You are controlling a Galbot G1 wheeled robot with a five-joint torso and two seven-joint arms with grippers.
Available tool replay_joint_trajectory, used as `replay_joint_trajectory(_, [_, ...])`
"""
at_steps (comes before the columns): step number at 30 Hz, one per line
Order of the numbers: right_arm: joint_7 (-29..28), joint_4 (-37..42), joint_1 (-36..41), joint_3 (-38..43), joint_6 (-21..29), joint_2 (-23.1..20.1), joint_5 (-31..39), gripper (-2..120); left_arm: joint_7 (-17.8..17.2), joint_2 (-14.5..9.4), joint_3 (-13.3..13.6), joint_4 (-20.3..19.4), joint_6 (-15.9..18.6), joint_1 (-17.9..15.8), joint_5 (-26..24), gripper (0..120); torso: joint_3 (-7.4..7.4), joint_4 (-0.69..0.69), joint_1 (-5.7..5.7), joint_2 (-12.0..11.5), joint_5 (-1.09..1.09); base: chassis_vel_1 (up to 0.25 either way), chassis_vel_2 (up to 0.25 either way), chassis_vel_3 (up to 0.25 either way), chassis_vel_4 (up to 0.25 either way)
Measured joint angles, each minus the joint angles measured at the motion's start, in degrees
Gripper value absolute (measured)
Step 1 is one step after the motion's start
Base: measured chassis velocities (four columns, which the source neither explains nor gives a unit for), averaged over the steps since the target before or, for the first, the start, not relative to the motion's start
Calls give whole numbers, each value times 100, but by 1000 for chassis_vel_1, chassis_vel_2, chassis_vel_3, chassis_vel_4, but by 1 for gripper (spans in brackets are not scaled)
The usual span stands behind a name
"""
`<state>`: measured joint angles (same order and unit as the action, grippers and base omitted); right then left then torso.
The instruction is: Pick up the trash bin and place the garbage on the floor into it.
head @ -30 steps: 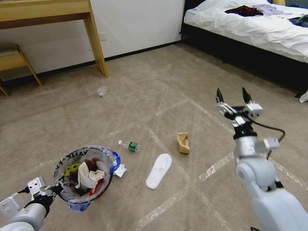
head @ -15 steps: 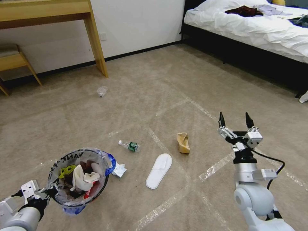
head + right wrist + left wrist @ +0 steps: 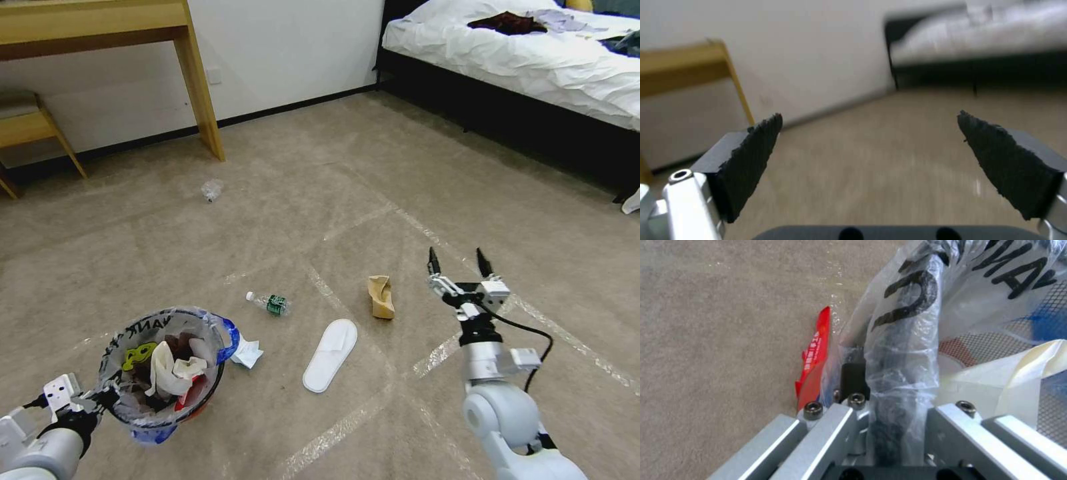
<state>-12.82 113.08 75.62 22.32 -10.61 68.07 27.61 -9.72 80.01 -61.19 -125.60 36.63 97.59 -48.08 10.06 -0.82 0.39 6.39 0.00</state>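
Your trash bin (image 3: 167,373) is a small round bucket lined with a clear bag (image 3: 996,280) with black letters, a yellow smiley and blue edges, at 7 o'clock on the floor (image 3: 320,193). The left gripper (image 3: 110,395) is closed on its rim. White paper (image 3: 247,353) touches it at 3 o'clock; a bottle (image 3: 269,303), slipper sole (image 3: 330,355) and cardboard scrap (image 3: 381,297) lie beyond. The right gripper (image 3: 457,262) hovers near the cardboard scrap, fingers (image 3: 751,160) wide apart, empty.
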Motion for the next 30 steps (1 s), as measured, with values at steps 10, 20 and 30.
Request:
replay_joint_trajectory(10, [-2117,-623,-1518,-1503,2609,-5,2076,100,-23,127,-39,0,7,9,29,1,0,1,1,-1,-1,0,0,0,0])
replay_joint_trajectory(20, [-3263,-1679,-2272,-2226,3677,613,3161,100,-24,193,-90,60,6,0,57,1,0,1,0,-1,-1,0,0,0,0])
replay_joint_trajectory(30, [-3465,-3361,-2741,-2443,4056,1279,3547,100,-24,195,-95,129,4,-39,73,1,0,0,1,-1,-1,0,0,0,0])
